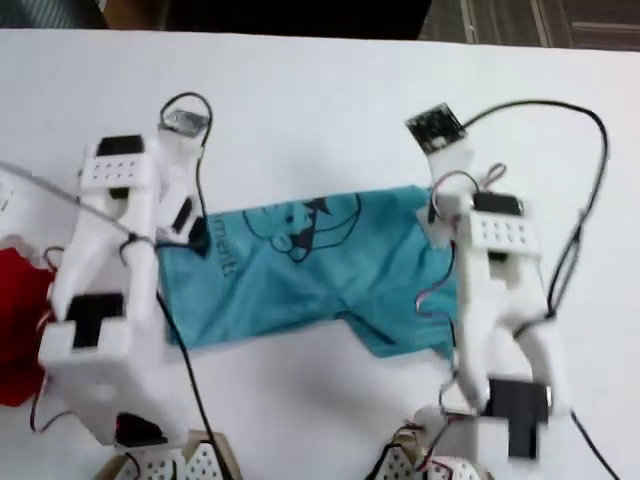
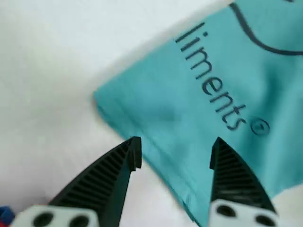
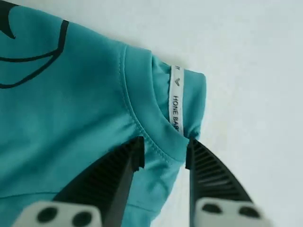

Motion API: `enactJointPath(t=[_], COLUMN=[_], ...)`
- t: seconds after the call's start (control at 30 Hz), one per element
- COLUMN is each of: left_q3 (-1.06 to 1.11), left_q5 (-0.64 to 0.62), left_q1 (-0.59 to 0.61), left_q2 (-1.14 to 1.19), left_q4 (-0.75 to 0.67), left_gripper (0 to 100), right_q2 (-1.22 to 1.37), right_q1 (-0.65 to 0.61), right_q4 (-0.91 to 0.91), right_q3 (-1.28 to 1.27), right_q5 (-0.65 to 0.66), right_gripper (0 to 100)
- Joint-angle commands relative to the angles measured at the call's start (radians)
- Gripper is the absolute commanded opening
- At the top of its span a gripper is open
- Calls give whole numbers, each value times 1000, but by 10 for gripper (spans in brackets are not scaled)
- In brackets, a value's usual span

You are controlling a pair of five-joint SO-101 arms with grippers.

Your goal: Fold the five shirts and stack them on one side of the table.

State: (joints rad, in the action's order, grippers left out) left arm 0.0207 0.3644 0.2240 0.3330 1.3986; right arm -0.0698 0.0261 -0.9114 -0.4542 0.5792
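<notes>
Left end effector and right end effector are straddling the shirt's edges, both spread. Shallow bites are risking slips.

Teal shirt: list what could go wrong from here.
1. The left tool stands open over the hem close to a corner; closing there might catch just the edge and slip off.
2. The right tool stands open at the collar; it may pinch only the rim by the label, so the shirt could bunch when lifted.
3. The shirt lies rumpled, so a fold may come out uneven.
</notes>
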Motion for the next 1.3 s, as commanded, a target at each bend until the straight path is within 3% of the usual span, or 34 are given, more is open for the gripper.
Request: enactJointPath(t=[0.0, 0.3, 0.73, 1.0, 1.27], left_q3=[-136, -460, -1155, -1194, -1184], left_q5=[-9, -3, 11, 34, 54], left_q1=[-6, 71, 52, 51, 78], left_q2=[140, 434, 801, 827, 704], left_q4=[5, 115, 382, 379, 387], left_gripper=[256, 256, 256, 258, 259], right_q2=[177, 449, 486, 486, 486], right_q1=[1, 116, 82, 70, 71], right_q4=[18, 18, -51, -222, -433], right_q3=[147, 313, 390, 612, 756], right_q5=[-6, 2, 0, -3, 0], right_gripper=[149, 149, 149, 149, 149])
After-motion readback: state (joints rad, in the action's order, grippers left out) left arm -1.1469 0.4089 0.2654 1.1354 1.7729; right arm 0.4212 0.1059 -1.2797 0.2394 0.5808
